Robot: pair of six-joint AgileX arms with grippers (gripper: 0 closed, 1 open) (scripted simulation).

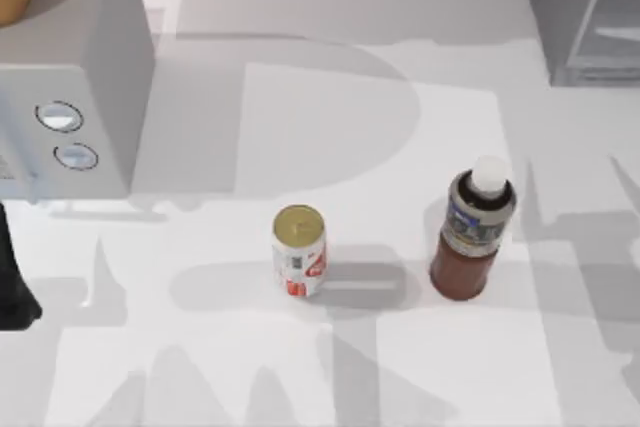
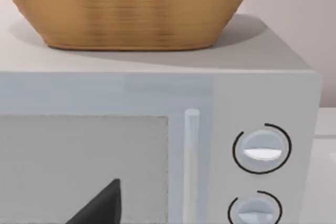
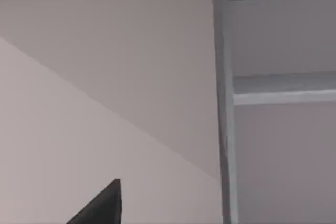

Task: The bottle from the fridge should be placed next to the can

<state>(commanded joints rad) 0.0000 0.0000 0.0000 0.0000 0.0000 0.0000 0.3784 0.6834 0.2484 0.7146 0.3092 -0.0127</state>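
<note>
The can [image 1: 299, 250], gold-topped with white and red sides, stands upright near the middle of the table. To its right, a can's width or two away, the bottle [image 1: 472, 237] stands upright with its white cap up, free of any gripper. The fridge [image 1: 585, 12] sits at the back right corner; its frame [image 3: 223, 103] and an inner shelf fill part of the right wrist view. My left arm [image 1: 12, 292] is parked at the table's left edge, and a dark tip of my left gripper [image 2: 102, 205] faces the microwave. A dark tip of my right gripper [image 3: 102, 205] faces the fridge.
A light grey microwave [image 1: 70, 77] with two round dials [image 2: 261, 149] stands at the back left, and a woven basket [image 2: 131, 9] rests on top of it. White table [image 1: 330, 367] lies open in front of the can and bottle.
</note>
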